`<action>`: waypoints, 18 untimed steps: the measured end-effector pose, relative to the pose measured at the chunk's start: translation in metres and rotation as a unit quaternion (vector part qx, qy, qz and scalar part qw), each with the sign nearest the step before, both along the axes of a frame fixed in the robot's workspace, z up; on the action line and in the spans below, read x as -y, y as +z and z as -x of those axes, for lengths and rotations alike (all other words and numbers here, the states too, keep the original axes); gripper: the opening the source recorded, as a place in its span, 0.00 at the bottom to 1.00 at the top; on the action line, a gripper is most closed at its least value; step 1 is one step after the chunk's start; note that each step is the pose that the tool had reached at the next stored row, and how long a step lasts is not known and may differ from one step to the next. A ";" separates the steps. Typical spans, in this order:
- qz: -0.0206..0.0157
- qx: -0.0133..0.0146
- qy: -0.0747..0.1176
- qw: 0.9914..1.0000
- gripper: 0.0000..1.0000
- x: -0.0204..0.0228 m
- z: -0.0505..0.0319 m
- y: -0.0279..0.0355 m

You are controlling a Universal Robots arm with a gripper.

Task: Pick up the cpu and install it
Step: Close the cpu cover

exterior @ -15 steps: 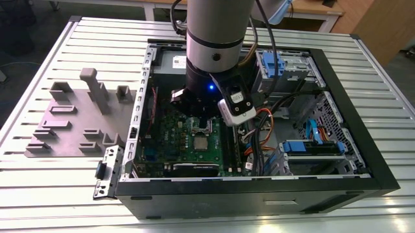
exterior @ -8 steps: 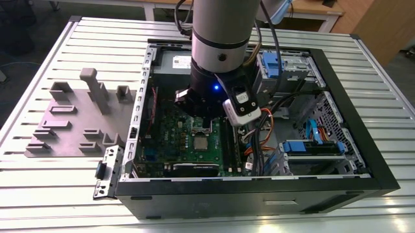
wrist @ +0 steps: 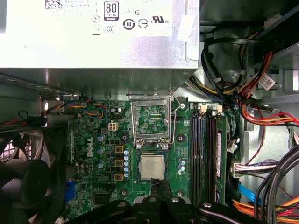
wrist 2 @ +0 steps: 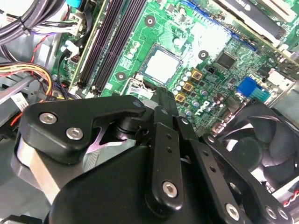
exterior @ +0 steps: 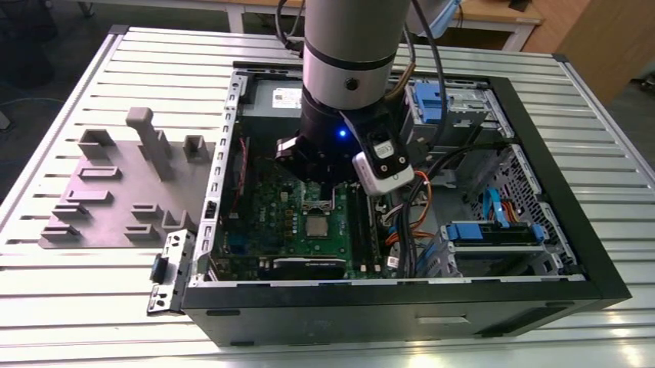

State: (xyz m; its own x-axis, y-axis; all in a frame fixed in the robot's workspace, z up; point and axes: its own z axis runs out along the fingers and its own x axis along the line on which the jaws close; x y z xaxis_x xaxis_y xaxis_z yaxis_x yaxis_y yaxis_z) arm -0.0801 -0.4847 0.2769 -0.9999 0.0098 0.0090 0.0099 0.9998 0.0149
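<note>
Cpu (wrist: 153,167) seated on green motherboard (wrist: 180,184), gripper (wrist: 160,183) near it, fingers (wrist: 165,193) closed together, empty, printed white label (wrist: 117,18) on grey box (wrist: 93,79)

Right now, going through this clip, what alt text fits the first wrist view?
A square silver chip lies flat on the green circuit board, with the black gripper close beside one edge. An open hinged metal frame sits between the chip and a grey box with a white label.

A workshop-like lab: open computer case (exterior: 389,310) on slotted aluminium bench (exterior: 92,307).
</note>
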 end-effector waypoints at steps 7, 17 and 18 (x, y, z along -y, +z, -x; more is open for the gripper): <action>0.000 0.001 0.036 0.999 0.11 0.0000 0.0000 -0.0008; 0.000 0.005 0.120 0.993 0.11 0.0000 -0.0001 -0.0031; 0.000 0.006 0.128 0.992 0.11 0.0000 0.0000 -0.0033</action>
